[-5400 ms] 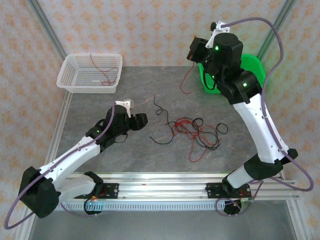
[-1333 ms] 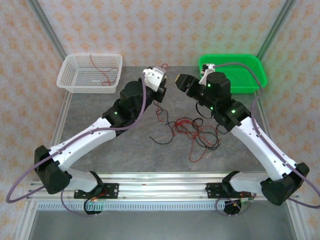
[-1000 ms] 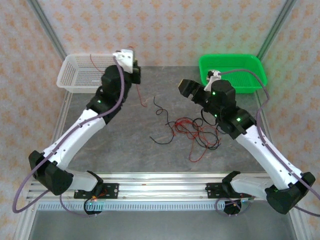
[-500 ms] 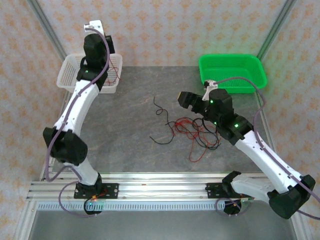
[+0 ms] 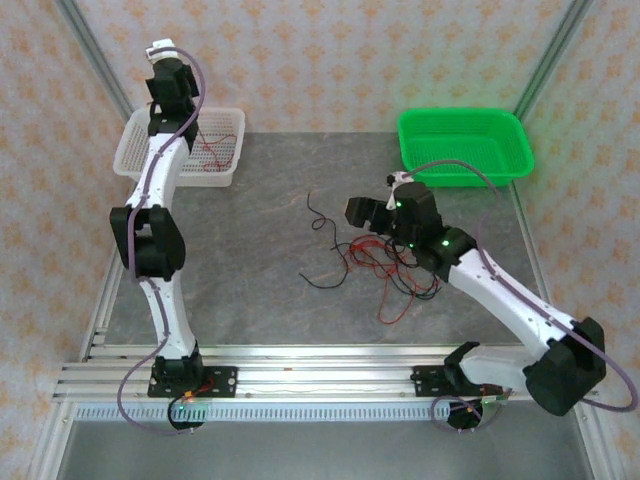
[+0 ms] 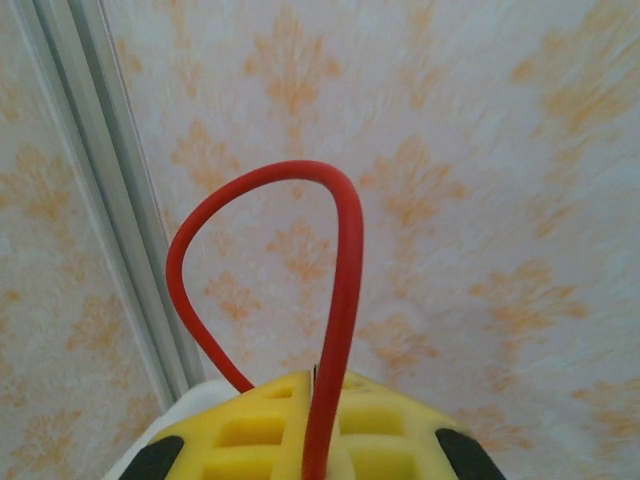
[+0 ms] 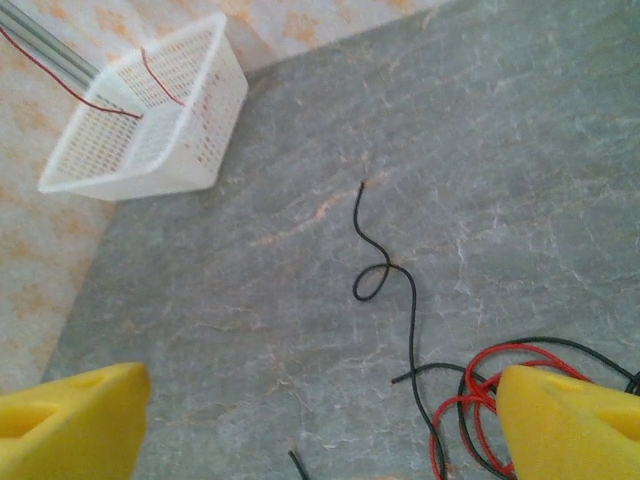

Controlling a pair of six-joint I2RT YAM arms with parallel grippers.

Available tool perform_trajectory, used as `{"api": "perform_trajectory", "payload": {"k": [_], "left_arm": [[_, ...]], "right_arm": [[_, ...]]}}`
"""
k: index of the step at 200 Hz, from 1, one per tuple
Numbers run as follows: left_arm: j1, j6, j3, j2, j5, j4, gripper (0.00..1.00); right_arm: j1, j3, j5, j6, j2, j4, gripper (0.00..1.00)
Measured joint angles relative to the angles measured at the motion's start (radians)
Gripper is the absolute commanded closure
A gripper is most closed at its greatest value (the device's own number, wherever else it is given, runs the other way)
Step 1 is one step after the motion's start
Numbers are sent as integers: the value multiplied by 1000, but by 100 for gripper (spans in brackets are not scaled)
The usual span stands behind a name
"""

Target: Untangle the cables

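Starting from the near rail (image 5: 320,372), bare grey surface (image 5: 240,290) lies open left of the cables (image 5: 388,262) snarled right of centre, the right end effector (image 5: 358,212) hovering wide-spread over their far-left fringe, while beyond, at the far-left corner, the left end effector (image 6: 316,420) pinches a red wire (image 6: 343,250) above the white basket (image 5: 216,176).

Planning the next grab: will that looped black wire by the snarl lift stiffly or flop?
Probably floppy: the black wire lies in loose curls and a loop. Likely featherlight: hair-thin. Its middle touches the snarl, so it may tug.
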Motion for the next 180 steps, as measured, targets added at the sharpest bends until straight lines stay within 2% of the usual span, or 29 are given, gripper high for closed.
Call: {"api": "perform_trajectory", "payload": {"k": [36,70,104,123,145,180], "left_arm": [[28,-40,16,140,23,-2,100],[80,-211,16,222,150,-65,100],[174,-436,16,249,337,-136,79],[206,-504,16,250,400,-159,63],[204,-542,16,250,431,-185,46],[179,-555,18,246,443,-260,43]], "right_arm": [[0,0,-18,-6,112,9,12],[0,0,-36,-5,146,10,12],[0,0,-42,-5,146,9,12],[0,-3,-42,-3,138,9,12],[0,-20,-43,0,102,8,12],[0,-32,-40,15,51,3,12]]}}
